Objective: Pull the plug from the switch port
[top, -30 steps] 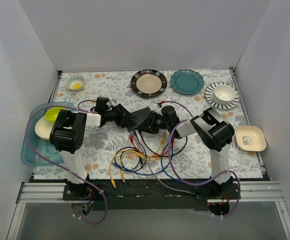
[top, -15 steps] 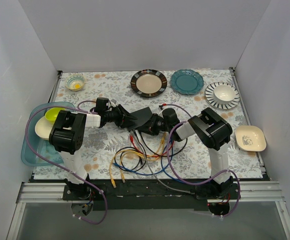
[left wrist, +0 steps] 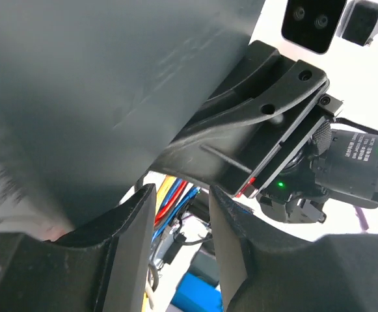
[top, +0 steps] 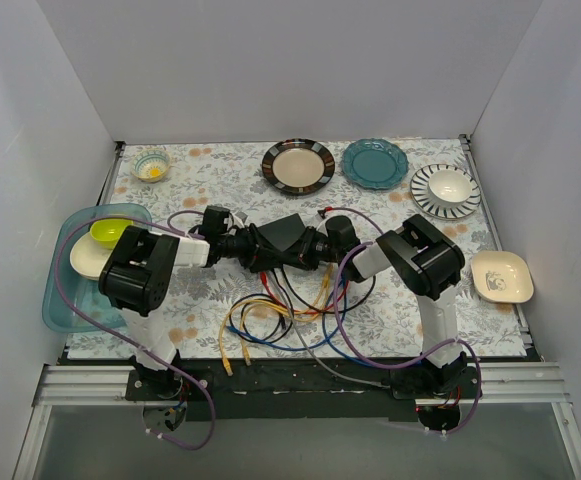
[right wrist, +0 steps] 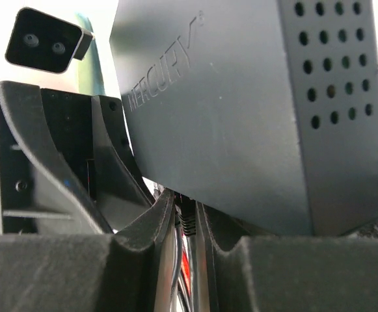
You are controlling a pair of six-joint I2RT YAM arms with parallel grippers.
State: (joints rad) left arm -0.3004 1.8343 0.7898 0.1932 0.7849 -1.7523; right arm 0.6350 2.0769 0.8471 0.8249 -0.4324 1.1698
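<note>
Plug (right wrist: 187, 222) is nipped in your right pincer (right wrist: 185, 207) (grip of left pincer (left wrist: 181, 195) unclear); steady the switch (right wrist: 241, 110), draw straight out.

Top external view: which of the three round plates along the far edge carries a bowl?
The black-and-white striped plate, rightmost of the three, with a white bowl on it; the dark-rimmed cream plate and the teal plate are bare.
</note>
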